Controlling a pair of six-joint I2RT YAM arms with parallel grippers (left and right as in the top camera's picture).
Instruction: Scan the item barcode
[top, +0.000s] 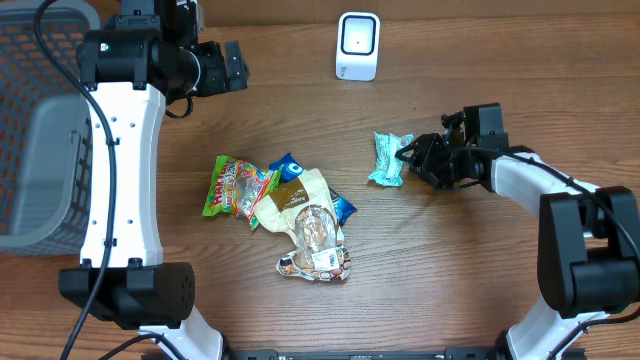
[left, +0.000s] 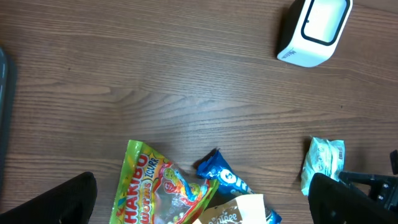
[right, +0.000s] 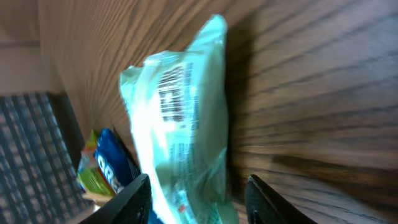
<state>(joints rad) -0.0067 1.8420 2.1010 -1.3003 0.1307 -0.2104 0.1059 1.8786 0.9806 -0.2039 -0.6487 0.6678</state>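
Grasping step: your right gripper (top: 405, 160) straddles the green packet (top: 387, 160) at centre right, fingers spread, not yet pinching | left gripper (top: 238, 66) spread wide, empty, upper left | next: clamp, lift, turn the barcode (right: 174, 93) toward the scanner (top: 357, 45), top centre.

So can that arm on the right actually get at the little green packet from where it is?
Probably yes. The right gripper is right at the green packet, its fingers standing either side of one end with nothing else between them. The packet lies apart from the snack pile.
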